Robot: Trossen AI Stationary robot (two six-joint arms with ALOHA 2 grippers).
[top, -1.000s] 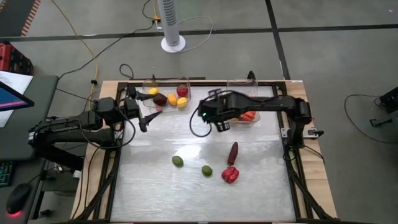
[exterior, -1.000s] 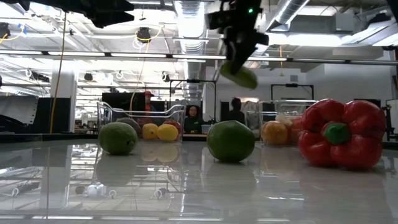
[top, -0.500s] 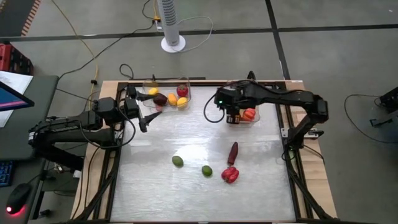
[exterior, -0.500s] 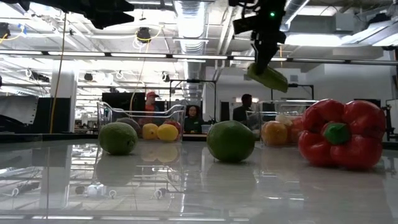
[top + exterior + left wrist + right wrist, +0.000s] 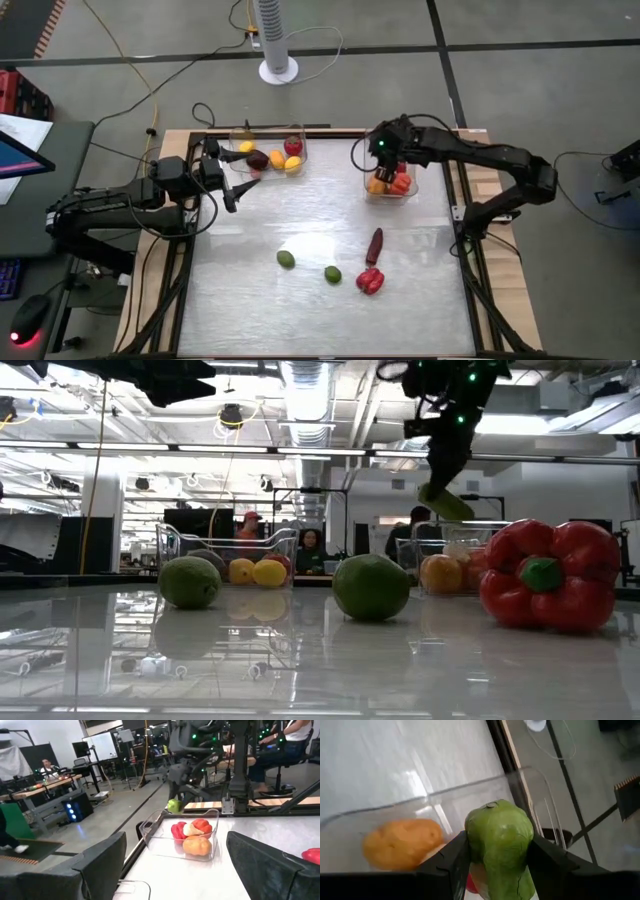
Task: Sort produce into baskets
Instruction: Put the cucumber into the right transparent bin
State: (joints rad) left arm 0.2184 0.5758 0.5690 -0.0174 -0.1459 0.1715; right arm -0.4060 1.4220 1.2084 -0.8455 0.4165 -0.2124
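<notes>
My right gripper (image 5: pixel 382 165) is shut on a green produce piece (image 5: pixel 500 840) above the right clear bin (image 5: pixel 408 192), which holds orange and red pieces. The green piece also shows in the low view (image 5: pixel 445 503). My left gripper (image 5: pixel 235 195) is open and empty, waiting near the left clear bin (image 5: pixel 300 140), which holds yellow, red and dark purple pieces. Two green limes (image 5: pixel 286 259) (image 5: pixel 332 273), a red bell pepper (image 5: pixel 370 281) and a long dark red piece (image 5: pixel 374 245) lie on the table. My right gripper pinches the green piece between its two fingers (image 5: pixel 451 865), one on each side of its body (image 5: pixel 472 845). The fingers come from above, pointing down. The piece is lifted clear and hangs tilted over the right bin, its stem end (image 5: pixel 492 805) away from the wrist.
The table's dark frame (image 5: pixel 455 215) runs close to the right bin. Bare white table lies between the two bins and the loose produce. People sit in the room beyond the far edge (image 5: pixel 312 550).
My right gripper has carried the green piece from over the table's middle toward the far right, and now hangs over the right bin. It has stayed shut on the piece, which stays clear of the table.
</notes>
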